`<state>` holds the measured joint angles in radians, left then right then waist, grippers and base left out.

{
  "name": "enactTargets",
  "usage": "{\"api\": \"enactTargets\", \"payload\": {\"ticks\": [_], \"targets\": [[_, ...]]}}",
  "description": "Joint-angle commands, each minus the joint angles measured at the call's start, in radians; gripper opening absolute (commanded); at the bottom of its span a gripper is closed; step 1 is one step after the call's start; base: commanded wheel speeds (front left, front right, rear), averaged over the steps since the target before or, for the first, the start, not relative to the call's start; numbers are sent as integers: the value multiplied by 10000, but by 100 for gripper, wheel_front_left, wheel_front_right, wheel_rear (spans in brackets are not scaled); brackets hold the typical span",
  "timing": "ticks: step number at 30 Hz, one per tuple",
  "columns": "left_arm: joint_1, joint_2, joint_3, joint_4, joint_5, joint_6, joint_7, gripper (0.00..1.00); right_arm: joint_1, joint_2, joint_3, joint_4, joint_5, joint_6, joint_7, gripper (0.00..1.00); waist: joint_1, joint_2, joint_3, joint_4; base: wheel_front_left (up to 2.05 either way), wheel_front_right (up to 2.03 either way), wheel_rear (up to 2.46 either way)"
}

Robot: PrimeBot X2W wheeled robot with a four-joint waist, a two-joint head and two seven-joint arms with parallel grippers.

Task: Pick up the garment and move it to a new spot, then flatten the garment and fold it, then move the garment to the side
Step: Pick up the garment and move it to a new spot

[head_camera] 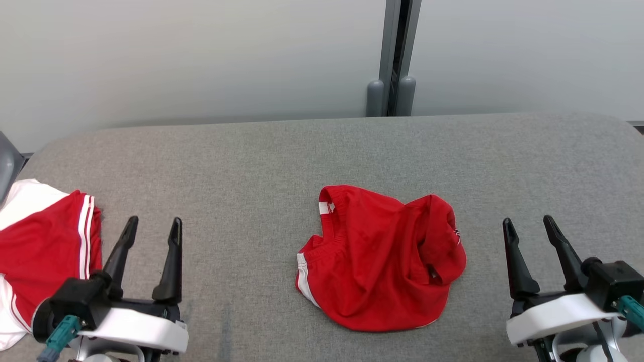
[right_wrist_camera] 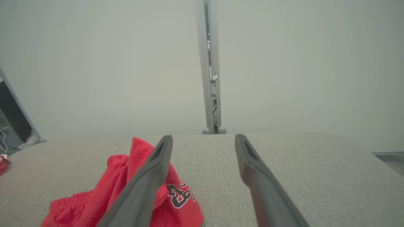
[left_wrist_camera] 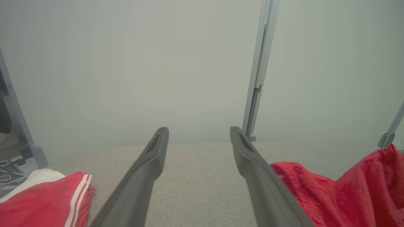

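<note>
A crumpled red garment (head_camera: pixel 382 259) with white side stripes lies in a heap near the middle of the grey padded table (head_camera: pixel 261 156). The left wrist view has its waistband side (left_wrist_camera: pixel 341 192) at the right, and the right wrist view has it (right_wrist_camera: pixel 104 201) at the lower left with a dark printed number on it. My left gripper (head_camera: pixel 153 226) stands open at the lower left, well to the left of the heap, nothing between its fingers. My right gripper (head_camera: pixel 529 223) stands open at the lower right, a little to the right of the heap, also with nothing in it.
A second red and white garment (head_camera: pixel 40 251) lies folded at the table's left edge, beside my left gripper; its (left_wrist_camera: pixel 47 201) striped hem is at the lower left of the left wrist view. A pale wall with a grey post (head_camera: pixel 395 60) stands behind the table.
</note>
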<state>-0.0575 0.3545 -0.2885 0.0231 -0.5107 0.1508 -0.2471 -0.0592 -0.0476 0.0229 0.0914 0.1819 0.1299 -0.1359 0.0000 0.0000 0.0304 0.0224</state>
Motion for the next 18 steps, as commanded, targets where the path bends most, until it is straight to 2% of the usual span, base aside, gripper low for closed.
{"api": "enactTargets", "payload": {"ticks": [1, 18], "targets": [[128, 49, -5, -39, 45, 63, 21, 100, 156, -58, -38, -63, 53, 15, 39, 100, 0, 0, -120, -33, 0, 0, 0], [875, 239, -163, 3, -102, 191, 217, 100, 1334, -58, -345, -702, 194, 15, 415, 100, 0, 0, -767, -23, 0, 0, 0]]}}
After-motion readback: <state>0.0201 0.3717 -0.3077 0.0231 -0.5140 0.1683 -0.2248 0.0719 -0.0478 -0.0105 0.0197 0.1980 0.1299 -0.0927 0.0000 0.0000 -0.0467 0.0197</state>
